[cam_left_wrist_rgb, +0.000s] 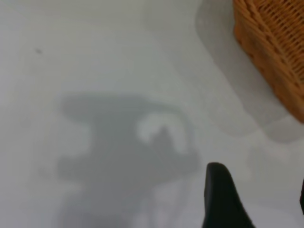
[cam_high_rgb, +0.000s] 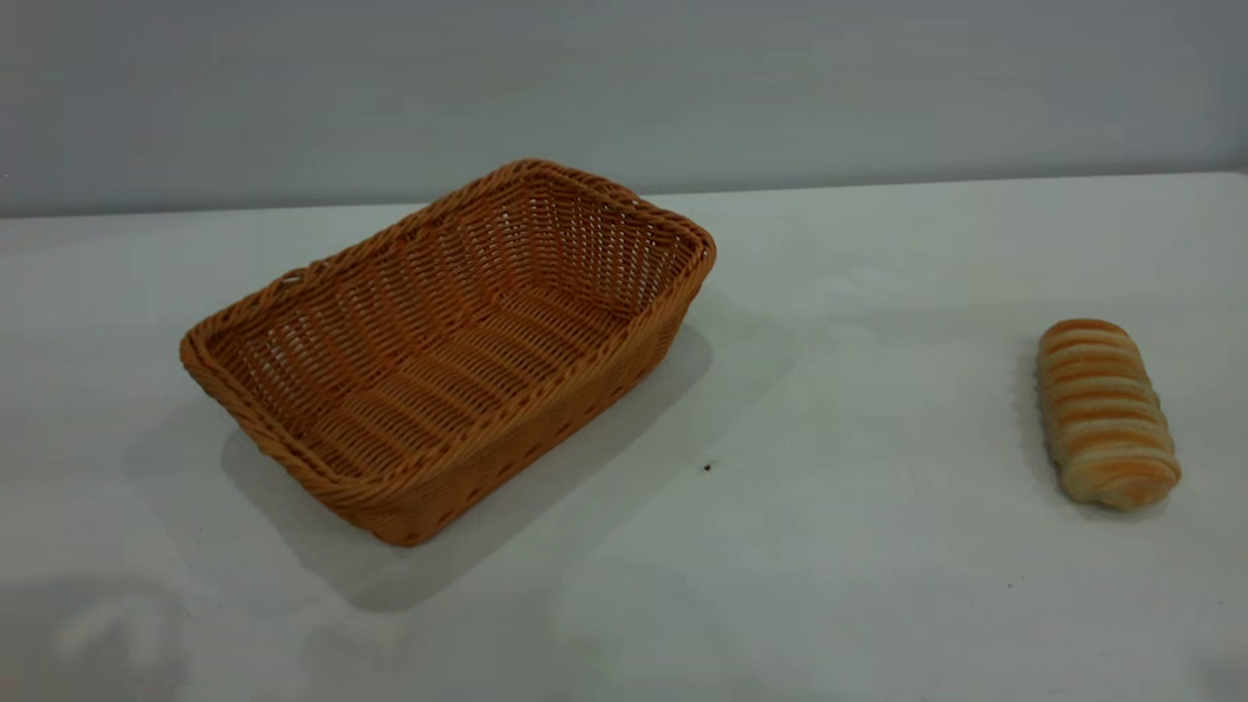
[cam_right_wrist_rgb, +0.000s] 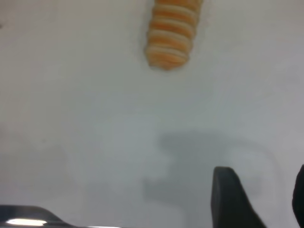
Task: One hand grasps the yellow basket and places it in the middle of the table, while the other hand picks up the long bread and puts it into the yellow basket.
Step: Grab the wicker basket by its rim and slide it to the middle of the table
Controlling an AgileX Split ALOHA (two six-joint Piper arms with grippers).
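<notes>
The yellow basket is a large orange-tan wicker tray that stands empty on the white table, left of centre. A corner of it shows in the left wrist view. The long bread is a striped cream and orange roll that lies at the right of the table, far from the basket; it also shows in the right wrist view. My left gripper is open and empty above bare table, short of the basket's corner. My right gripper is open and empty above bare table, short of the bread. Neither arm shows in the exterior view.
A grey wall runs behind the table's far edge. A tiny dark speck lies between basket and bread. Gripper shadows fall on the table near its front left.
</notes>
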